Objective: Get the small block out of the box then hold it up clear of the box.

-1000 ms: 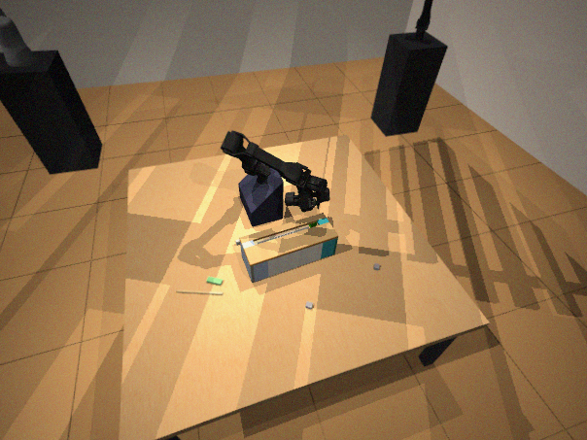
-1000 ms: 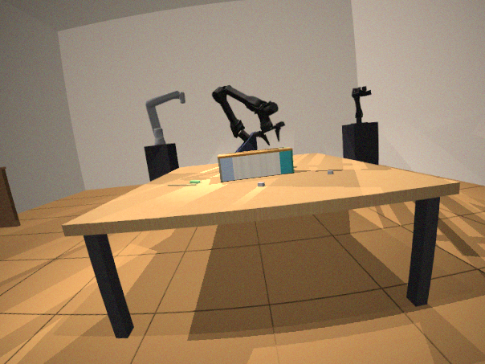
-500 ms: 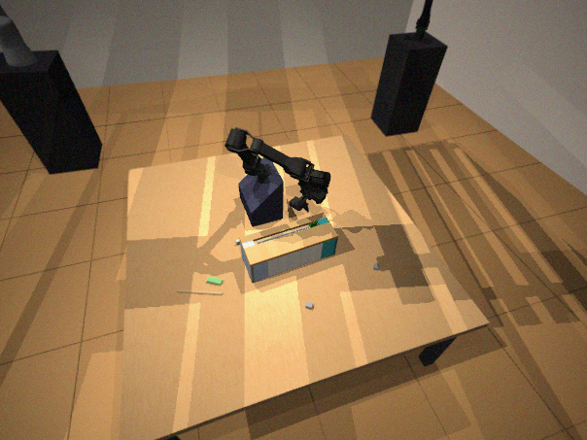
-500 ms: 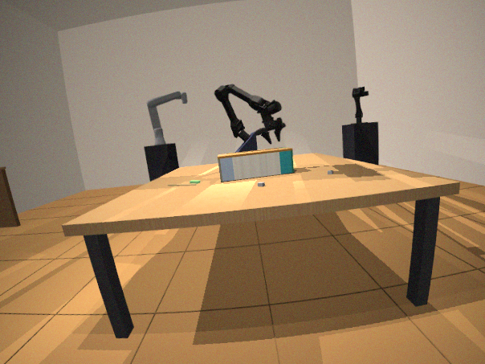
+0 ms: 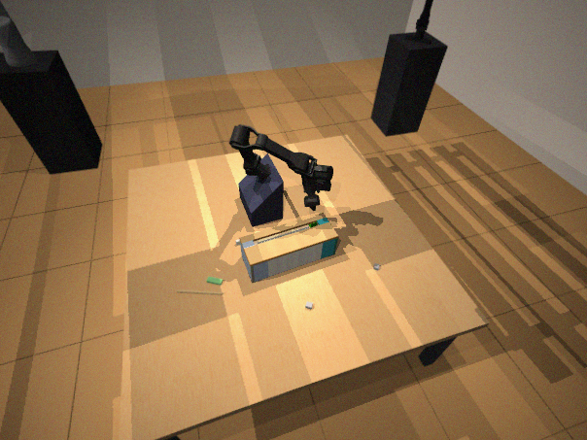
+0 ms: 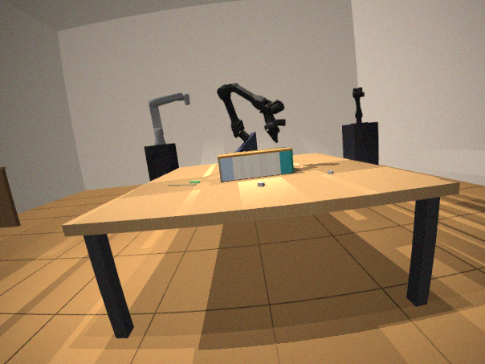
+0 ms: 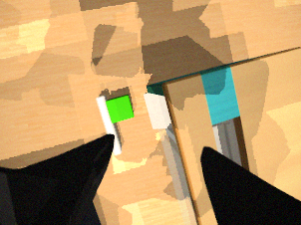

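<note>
Gripper: I have the gripper (image 5: 311,207) hanging above the table (image 5: 342,332), just behind the teal end of the box (image 5: 289,255). My wrist camera shows both dark fingers spread partway apart with nothing between them.

Green block: I see the green block (image 7: 120,109) on the wooden surface, out in the open just beside the box's teal end. A white strip (image 7: 109,124) stands on its one side and a white piece (image 7: 156,111) on the other. From the top camera I can make out only a small green speck (image 5: 312,224) by the teal corner.

Box: I see it upright on the table, wooden lid on top, grey front panel, teal right end (image 6: 286,161).

Other bits: a flat green piece (image 5: 214,280), a thin rod (image 5: 199,291) and two small grey cubes (image 5: 309,305) (image 5: 376,266) lie apart on the table, well away from my gripper.

Arm base: I read the arm as mounted on a dark blue wedge (image 5: 261,197) behind the box.
</note>
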{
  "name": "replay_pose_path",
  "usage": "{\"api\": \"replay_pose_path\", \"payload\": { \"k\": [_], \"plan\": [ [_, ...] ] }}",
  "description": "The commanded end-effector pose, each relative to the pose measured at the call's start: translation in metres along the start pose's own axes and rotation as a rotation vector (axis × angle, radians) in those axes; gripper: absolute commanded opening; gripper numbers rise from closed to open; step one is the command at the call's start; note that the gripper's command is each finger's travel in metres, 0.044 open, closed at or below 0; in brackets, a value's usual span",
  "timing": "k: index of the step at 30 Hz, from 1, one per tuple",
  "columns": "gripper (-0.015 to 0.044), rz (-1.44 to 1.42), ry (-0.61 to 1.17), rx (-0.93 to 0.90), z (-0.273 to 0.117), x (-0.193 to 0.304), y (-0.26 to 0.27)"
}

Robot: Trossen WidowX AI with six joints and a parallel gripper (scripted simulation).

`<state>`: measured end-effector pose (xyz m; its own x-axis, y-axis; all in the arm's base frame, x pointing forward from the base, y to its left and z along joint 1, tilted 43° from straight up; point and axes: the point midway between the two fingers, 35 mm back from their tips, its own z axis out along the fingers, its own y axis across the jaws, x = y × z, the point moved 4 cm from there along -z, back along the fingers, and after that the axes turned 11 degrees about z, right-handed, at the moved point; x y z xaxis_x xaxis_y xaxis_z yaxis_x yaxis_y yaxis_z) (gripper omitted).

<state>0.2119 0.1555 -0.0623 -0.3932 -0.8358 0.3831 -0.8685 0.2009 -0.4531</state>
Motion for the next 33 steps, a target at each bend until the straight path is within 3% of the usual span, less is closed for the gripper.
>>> {"api": "replay_pose_path", "payload": {
  "k": [1, 20, 33],
  "plan": [
    [0.0285, -0.950, 0.076, 0.109, 0.003, -0.003, 0.020],
    [0.0285, -1.964, 0.235, 0.158, 0.000, -0.007, 0.035],
    [0.0285, -1.979, 0.238, 0.158, 0.000, -0.007, 0.035]
  ]
}}
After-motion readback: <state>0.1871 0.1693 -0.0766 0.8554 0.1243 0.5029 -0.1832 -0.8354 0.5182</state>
